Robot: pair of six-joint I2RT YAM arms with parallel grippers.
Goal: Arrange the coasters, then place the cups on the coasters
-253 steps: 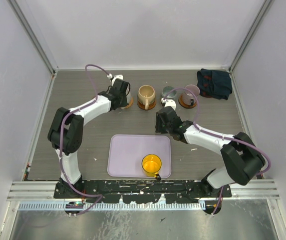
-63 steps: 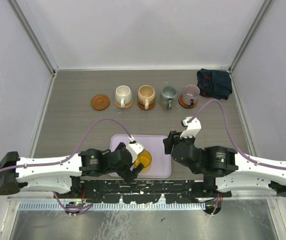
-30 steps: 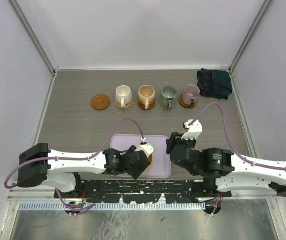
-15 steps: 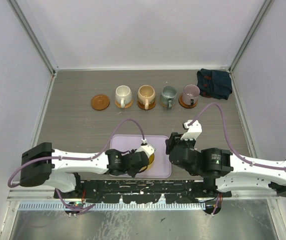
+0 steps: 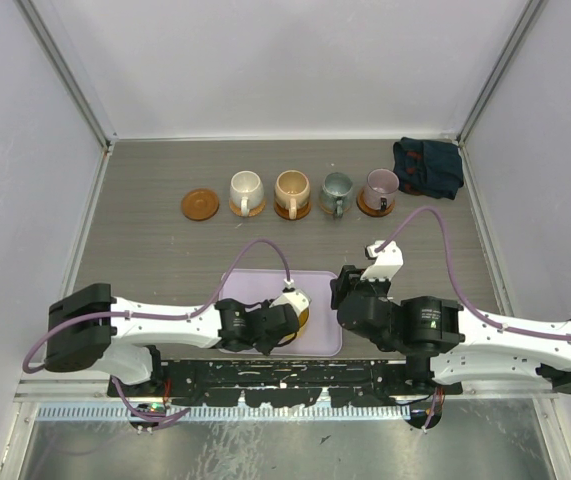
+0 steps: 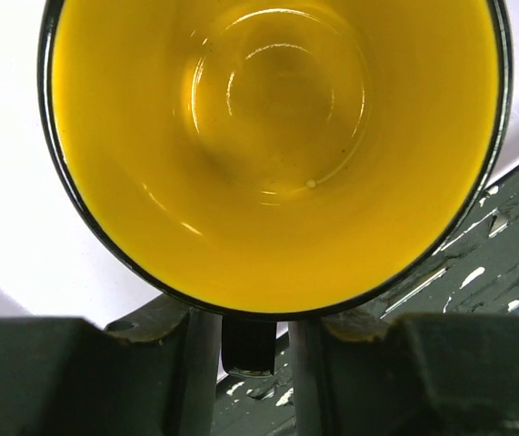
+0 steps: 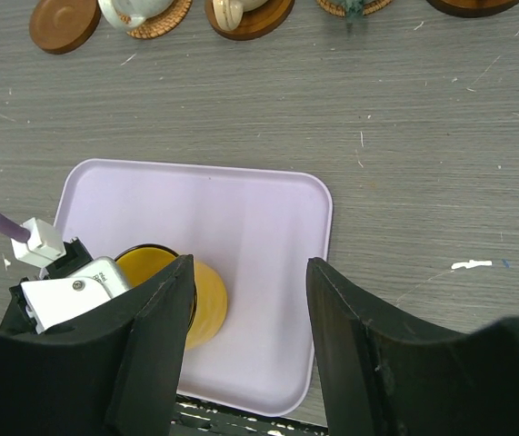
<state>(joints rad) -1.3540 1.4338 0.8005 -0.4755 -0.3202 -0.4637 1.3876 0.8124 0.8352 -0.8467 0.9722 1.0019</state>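
Last cup: my left tool (image 6: 252, 338) straddles the handle of the yellow cup (image 6: 277, 136), clench unclear; next, lift to the bare coaster (image 5: 200, 204) at the worktop's (image 5: 155, 255) far edge.

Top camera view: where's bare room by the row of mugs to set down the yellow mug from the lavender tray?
Free: the bare brown round coaster at the row's left end, left of the cream-white mug, and the grey wood table strip between row and lavender rectangular tray. Crowded: four mugs sit close together rightward to the dark cloth.
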